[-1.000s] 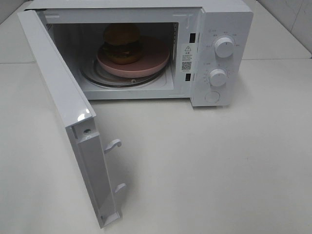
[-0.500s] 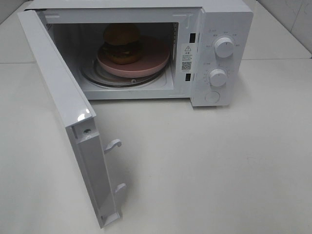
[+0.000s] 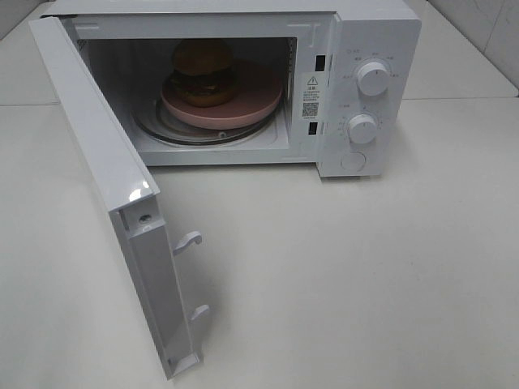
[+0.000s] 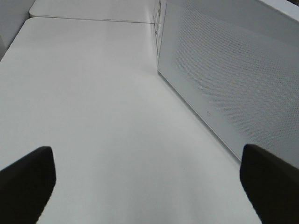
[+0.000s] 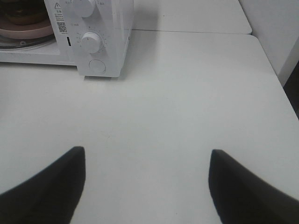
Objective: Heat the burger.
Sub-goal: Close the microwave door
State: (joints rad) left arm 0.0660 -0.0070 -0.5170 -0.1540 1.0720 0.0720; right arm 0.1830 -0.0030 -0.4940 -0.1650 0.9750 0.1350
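The burger (image 3: 203, 73), with a golden-brown domed bun and dark filling, sits on a pink round plate (image 3: 255, 101) on the glass turntable (image 3: 162, 130) inside the white microwave (image 3: 381, 32). The microwave door (image 3: 113, 194) stands wide open toward the front left. No gripper shows in the exterior high view. My left gripper (image 4: 147, 184) is open and empty over the table, beside the door's outer face (image 4: 233, 79). My right gripper (image 5: 147, 184) is open and empty over the table, back from the control panel; the burger (image 5: 21, 14) and plate (image 5: 25, 32) show at that view's edge.
The microwave has two white knobs (image 3: 372, 78) (image 3: 362, 128) and a round button (image 3: 353, 160) on its right panel. The open door juts across the left front of the white table (image 3: 365, 284). A table seam runs behind the microwave.
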